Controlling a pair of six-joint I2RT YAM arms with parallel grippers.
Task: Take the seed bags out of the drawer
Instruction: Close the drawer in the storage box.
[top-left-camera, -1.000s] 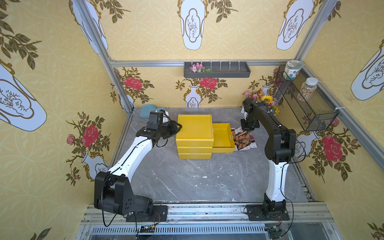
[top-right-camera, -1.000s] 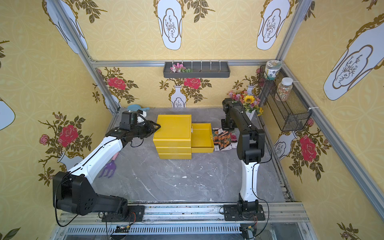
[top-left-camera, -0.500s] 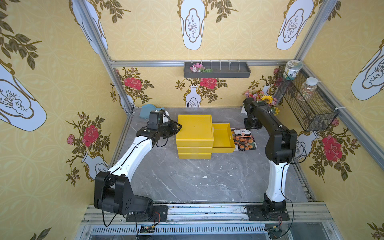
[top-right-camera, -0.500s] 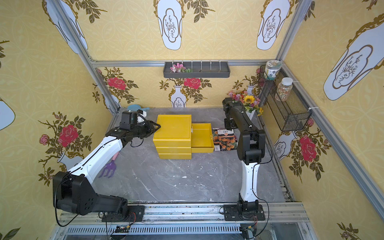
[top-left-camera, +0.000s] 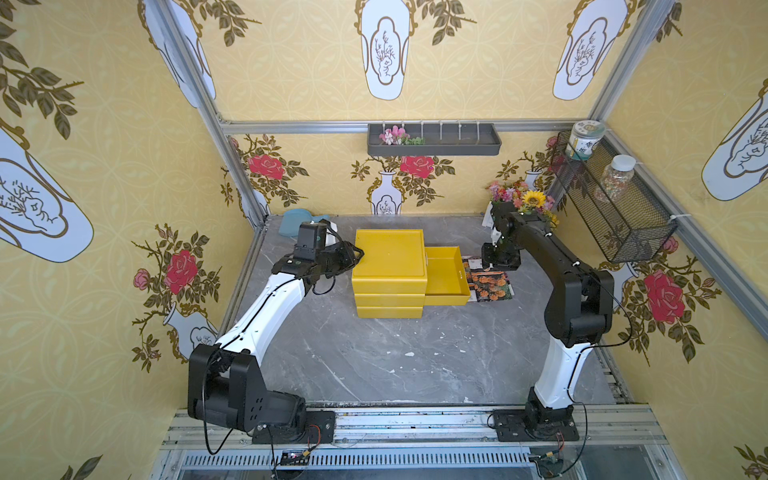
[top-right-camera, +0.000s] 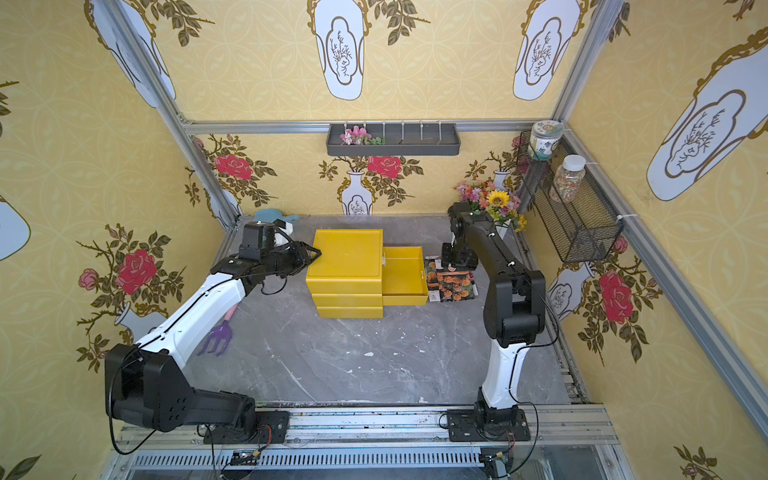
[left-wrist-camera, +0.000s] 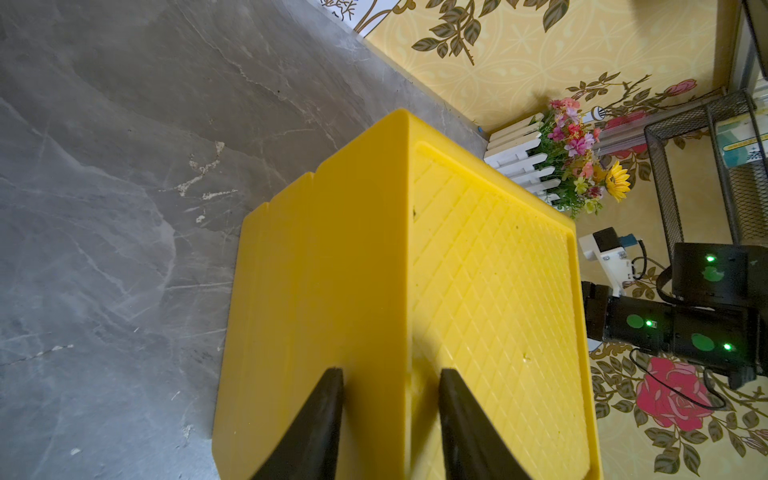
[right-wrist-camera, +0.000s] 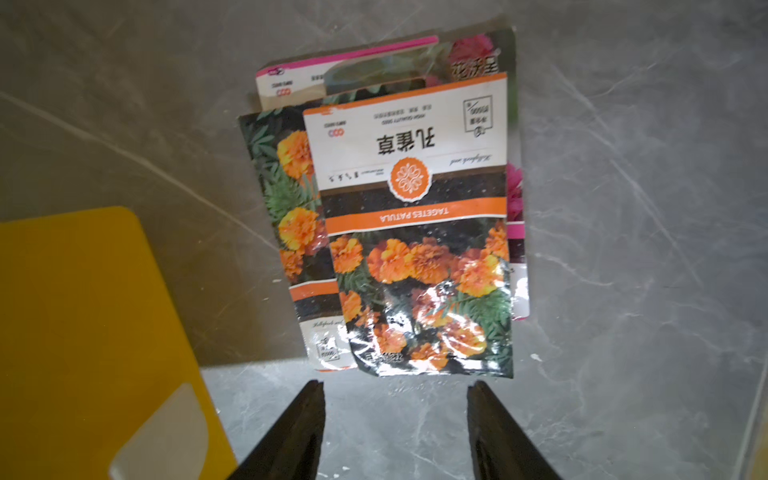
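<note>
Four overlapping seed bags (top-left-camera: 490, 283) (top-right-camera: 451, 284) lie flat on the grey table just right of the pulled-out yellow drawer (top-left-camera: 445, 274) (top-right-camera: 404, 277), whose inside looks bare. In the right wrist view the top bag (right-wrist-camera: 419, 232) shows orange flowers, with another orange one and two pink ones under it. My right gripper (right-wrist-camera: 395, 386) (top-left-camera: 495, 259) hovers open over the pile's far end, holding nothing. My left gripper (left-wrist-camera: 390, 376) (top-left-camera: 356, 252) is part open around the top left edge of the yellow drawer cabinet (top-left-camera: 390, 257) (left-wrist-camera: 478, 257).
Artificial flowers with a white picket fence (top-left-camera: 524, 201) (left-wrist-camera: 573, 162) stand at the back right corner. A wire basket (top-left-camera: 615, 210) with jars hangs on the right wall. A blue scoop (top-left-camera: 296, 222) lies at the back left, a purple hand fork (top-right-camera: 218, 337) under the left arm.
My right gripper has opened and let go of an orange-flower bag, which now lies flat on the pile; the gripper rose a little. The left arm has not moved.
</note>
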